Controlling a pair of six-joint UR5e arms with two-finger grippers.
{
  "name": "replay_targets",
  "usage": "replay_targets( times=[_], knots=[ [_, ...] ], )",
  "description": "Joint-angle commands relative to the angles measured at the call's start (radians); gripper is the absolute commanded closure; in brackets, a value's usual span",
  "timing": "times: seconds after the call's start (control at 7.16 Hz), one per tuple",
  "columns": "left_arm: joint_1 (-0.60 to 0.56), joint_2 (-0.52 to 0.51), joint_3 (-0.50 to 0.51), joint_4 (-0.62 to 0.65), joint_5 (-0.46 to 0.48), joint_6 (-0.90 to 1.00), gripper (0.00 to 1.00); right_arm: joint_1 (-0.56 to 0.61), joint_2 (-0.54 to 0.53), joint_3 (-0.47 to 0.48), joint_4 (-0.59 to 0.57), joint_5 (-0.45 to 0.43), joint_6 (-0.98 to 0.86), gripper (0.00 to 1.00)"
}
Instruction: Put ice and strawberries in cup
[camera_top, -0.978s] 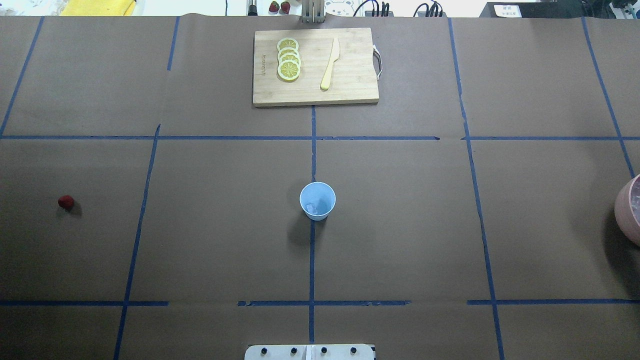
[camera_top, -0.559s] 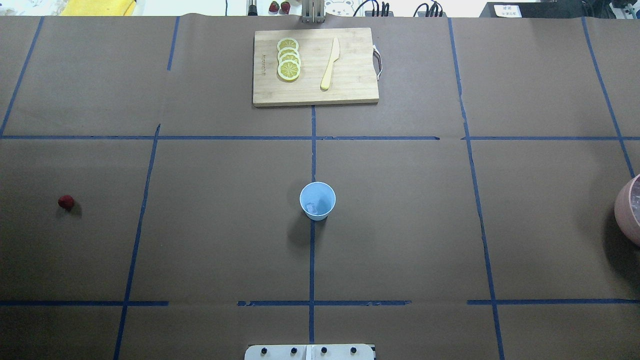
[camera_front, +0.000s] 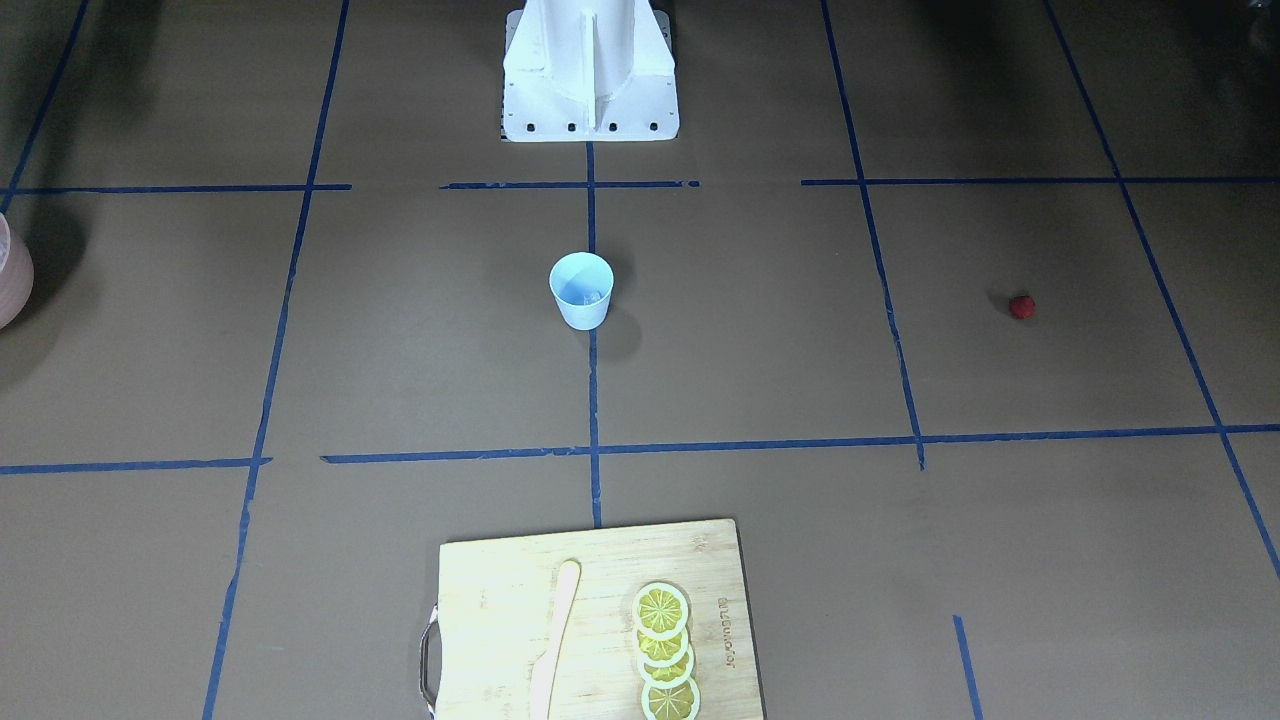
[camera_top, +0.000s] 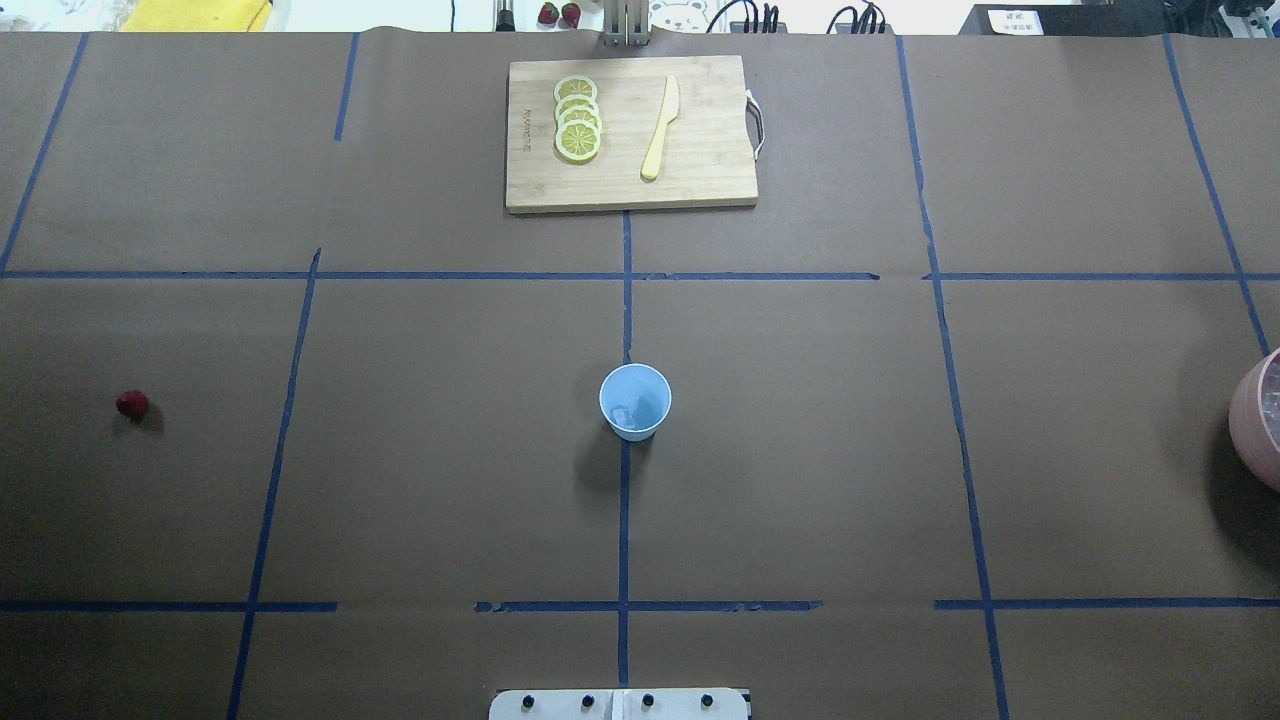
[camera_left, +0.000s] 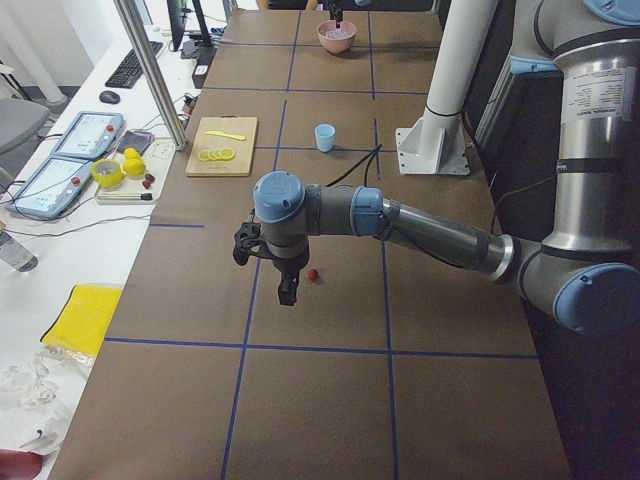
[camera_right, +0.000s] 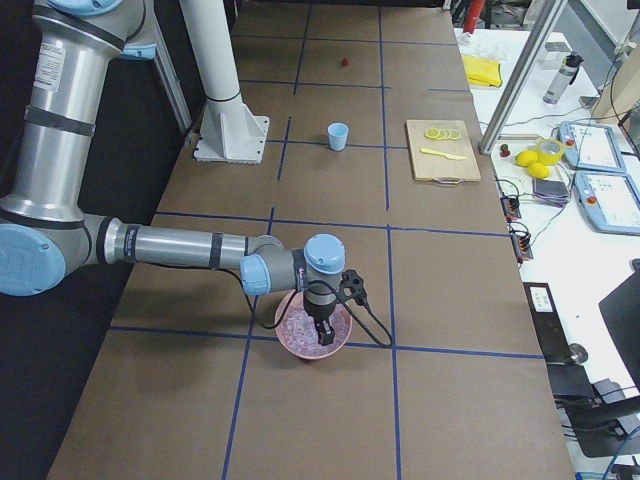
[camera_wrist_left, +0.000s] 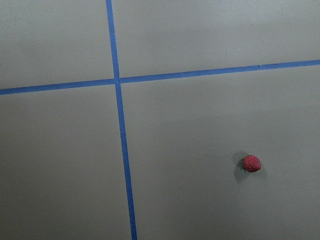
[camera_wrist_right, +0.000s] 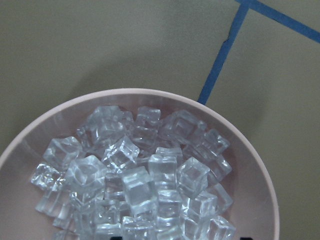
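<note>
The light blue cup (camera_top: 635, 402) stands upright at the table's centre, with a clear ice piece (camera_top: 622, 412) in its bottom. It also shows in the front view (camera_front: 581, 290). The red strawberry (camera_top: 131, 404) lies alone far left, and in the left wrist view (camera_wrist_left: 251, 163). My left gripper (camera_left: 285, 290) hangs well above the table beside the strawberry (camera_left: 314, 273). My right gripper (camera_right: 323, 335) is down over the pink bowl (camera_right: 290, 335), above the heap of ice cubes (camera_wrist_right: 135, 185). The right gripper is open; I cannot tell whether the left one is open or shut.
A wooden cutting board (camera_top: 630, 135) at the far side carries several lemon slices (camera_top: 578, 120) and a pale knife (camera_top: 660, 130). The pink bowl (camera_top: 1255, 420) sits at the right edge. The robot's white base (camera_front: 590, 70) stands at the near edge.
</note>
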Motion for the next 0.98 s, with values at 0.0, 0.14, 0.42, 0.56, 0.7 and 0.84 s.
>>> replay_targets(
  times=[0.0, 0.14, 0.42, 0.56, 0.7, 0.84],
  knots=[
    [0.0, 0.0, 0.0, 0.0, 0.0, -0.001, 0.0, -0.005, 0.0, -0.002, -0.001, 0.002, 0.001, 0.23],
    [0.0, 0.0, 0.0, 0.0, 0.0, -0.002, 0.0, -0.006, 0.0, -0.004, -0.003, 0.004, 0.0, 0.25],
    [0.0, 0.0, -0.002, 0.0, 0.0, -0.002, 0.0, -0.011, 0.0, -0.013, -0.003, 0.004, -0.003, 0.27],
    [0.0, 0.0, -0.002, 0.0, 0.0, 0.0, 0.0, -0.015, 0.0, -0.019, -0.003, 0.004, -0.005, 0.27],
    [0.0, 0.0, -0.002, 0.0, -0.002, 0.0, 0.0, -0.02, 0.0, -0.022, -0.003, 0.004, -0.005, 0.27],
    [0.0, 0.0, -0.002, 0.0, -0.002, 0.0, 0.0, -0.021, 0.0, -0.028, -0.003, 0.004, -0.006, 0.27]
  ],
)
